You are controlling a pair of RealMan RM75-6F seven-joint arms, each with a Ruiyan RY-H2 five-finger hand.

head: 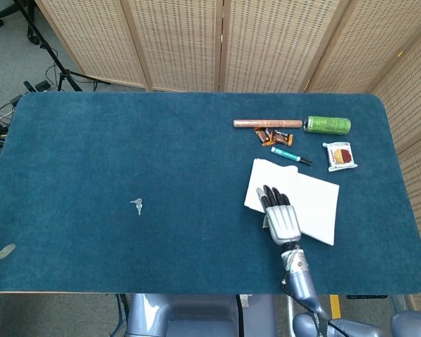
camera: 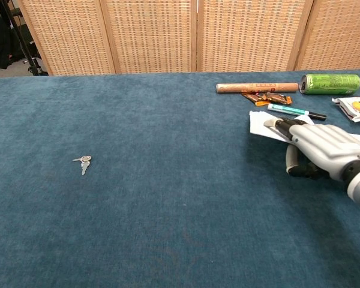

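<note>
My right hand [head: 281, 217] [camera: 324, 150] lies palm down on the near left part of a white open booklet [head: 312, 200] [camera: 259, 123]. Its fingers stretch forward, close together, over the booklet. In the chest view its thumb tip points up toward the booklet's edge. Nothing shows in its grasp. At the far left edge of the head view two pale tips [head: 0, 253] stick in; they may be fingertips of my left hand, and the rest is out of frame.
Beyond the booklet lie a teal marker [head: 290, 155] [camera: 297, 111], small orange wrappers [head: 274, 136], a copper-coloured tube [head: 266, 123] [camera: 257, 87], a green can [head: 328, 125] [camera: 330, 83] on its side and a snack packet [head: 340, 156]. Small keys [head: 137, 205] [camera: 83, 162] lie at mid-left on the blue table [head: 161, 154].
</note>
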